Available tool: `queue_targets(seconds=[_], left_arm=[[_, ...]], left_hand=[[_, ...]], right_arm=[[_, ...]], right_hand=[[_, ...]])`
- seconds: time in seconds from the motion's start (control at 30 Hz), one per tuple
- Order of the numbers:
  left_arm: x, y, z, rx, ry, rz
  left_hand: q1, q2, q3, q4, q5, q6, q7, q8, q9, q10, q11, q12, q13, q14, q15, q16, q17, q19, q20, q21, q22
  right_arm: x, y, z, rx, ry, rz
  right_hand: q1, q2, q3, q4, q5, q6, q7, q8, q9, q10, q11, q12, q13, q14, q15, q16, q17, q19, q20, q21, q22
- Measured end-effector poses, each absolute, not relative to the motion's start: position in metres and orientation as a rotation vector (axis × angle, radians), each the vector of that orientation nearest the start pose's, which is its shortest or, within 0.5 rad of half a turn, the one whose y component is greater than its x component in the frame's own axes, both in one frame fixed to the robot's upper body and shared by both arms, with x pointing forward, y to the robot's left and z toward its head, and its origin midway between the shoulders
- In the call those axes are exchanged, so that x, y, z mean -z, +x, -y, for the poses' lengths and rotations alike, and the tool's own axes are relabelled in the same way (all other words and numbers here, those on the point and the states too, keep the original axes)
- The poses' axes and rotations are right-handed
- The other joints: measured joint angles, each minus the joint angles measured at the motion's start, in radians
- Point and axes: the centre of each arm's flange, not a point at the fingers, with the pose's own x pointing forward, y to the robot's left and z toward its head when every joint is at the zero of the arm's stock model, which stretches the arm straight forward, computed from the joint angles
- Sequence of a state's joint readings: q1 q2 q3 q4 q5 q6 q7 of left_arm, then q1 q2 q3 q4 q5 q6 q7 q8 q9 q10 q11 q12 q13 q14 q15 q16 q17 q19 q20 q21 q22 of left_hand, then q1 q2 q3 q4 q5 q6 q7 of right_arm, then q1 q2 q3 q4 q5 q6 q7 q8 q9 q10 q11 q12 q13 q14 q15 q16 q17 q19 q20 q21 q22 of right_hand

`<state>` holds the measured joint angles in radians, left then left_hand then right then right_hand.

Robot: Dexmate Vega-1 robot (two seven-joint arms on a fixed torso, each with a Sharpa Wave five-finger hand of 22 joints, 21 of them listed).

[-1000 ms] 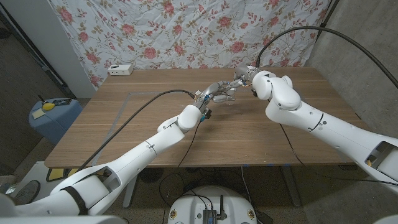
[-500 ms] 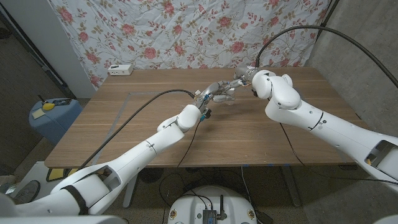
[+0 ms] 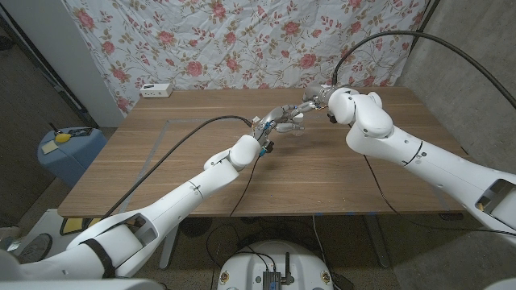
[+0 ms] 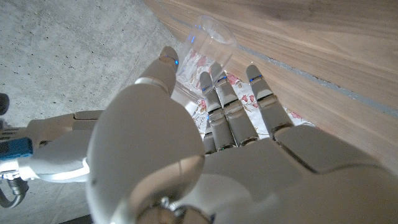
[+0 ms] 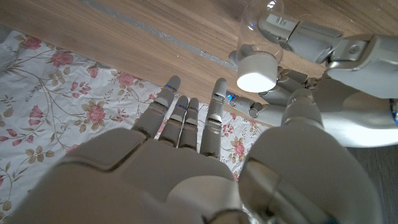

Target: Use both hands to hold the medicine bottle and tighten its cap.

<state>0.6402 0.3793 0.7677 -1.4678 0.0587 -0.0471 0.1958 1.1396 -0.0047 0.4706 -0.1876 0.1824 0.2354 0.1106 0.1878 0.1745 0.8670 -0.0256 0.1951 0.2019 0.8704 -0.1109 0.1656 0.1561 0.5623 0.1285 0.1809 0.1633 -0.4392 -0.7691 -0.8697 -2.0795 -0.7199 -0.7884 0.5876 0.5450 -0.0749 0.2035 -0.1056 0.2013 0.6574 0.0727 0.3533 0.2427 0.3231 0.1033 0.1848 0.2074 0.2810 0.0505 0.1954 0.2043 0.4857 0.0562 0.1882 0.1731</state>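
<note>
Bottle (image 5: 258,37): clear, white cap (image 5: 255,73), gripped by left hand (image 5: 323,46).
Right hand (image 5: 186,155): fingers apart, just beside cap.

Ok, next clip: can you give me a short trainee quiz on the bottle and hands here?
1. True or false: the cap is off the bottle and lies on the table.
2. What holds the bottle? A) left hand B) right hand C) nothing, it stands on the table
3. Fill in: the cap's colour is ___.

Key: 1 false, the cap sits on the bottle. 2 A; the right hand is open near the cap, fingers straight. 3 white.
</note>
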Motion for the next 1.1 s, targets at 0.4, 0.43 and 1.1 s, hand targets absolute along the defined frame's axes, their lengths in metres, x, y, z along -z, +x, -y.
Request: queue_targets(seconds=[0.4,0.43,1.1], left_arm=[[-0.01,0.623,-0.051,0.312,0.67,0.756],[-0.011,0.623,-0.051,0.312,0.67,0.756],[-0.012,0.622,-0.051,0.316,0.669,0.759]], left_hand=[[0.0,0.0,0.0,0.0,0.0,0.0,0.0,0.0,0.0,0.0,0.0,-0.002,0.001,0.001,-0.001,0.0,0.0,-0.006,-0.006,0.0,0.0],[-0.001,0.001,0.0,0.0,0.0,0.0,0.0,0.0,0.0,0.0,0.0,0.001,0.001,0.001,-0.001,0.0,0.0,-0.006,-0.006,0.0,0.0],[-0.003,0.003,0.0,0.0,-0.002,0.0,0.0,0.0,0.0,-0.001,-0.001,0.001,0.0,0.001,-0.001,0.001,0.0,-0.005,-0.005,0.0,0.0]], right_arm=[[-0.116,0.55,0.148,-0.117,-1.571,0.285],[-0.118,0.55,0.149,-0.121,-1.572,0.282],[-0.122,0.549,0.147,-0.169,-1.602,0.245]], right_hand=[[0.104,0.025,0.045,-0.053,-0.006,-0.074,-0.003,-0.04,-0.006,-0.074,0.015,0.0,0.0,-0.066,0.019,-0.008,-0.004,-0.047,0.0,-0.004,-0.001],[0.111,0.025,0.045,-0.054,-0.006,-0.079,-0.005,-0.04,-0.006,-0.077,0.016,0.0,0.0,-0.068,0.021,-0.008,-0.004,-0.049,0.002,-0.004,-0.001],[0.201,0.029,0.082,-0.076,-0.009,-0.087,-0.024,-0.05,-0.003,-0.109,0.015,0.0,0.0,-0.085,0.028,-0.008,-0.009,-0.062,0.005,-0.004,-0.001]])
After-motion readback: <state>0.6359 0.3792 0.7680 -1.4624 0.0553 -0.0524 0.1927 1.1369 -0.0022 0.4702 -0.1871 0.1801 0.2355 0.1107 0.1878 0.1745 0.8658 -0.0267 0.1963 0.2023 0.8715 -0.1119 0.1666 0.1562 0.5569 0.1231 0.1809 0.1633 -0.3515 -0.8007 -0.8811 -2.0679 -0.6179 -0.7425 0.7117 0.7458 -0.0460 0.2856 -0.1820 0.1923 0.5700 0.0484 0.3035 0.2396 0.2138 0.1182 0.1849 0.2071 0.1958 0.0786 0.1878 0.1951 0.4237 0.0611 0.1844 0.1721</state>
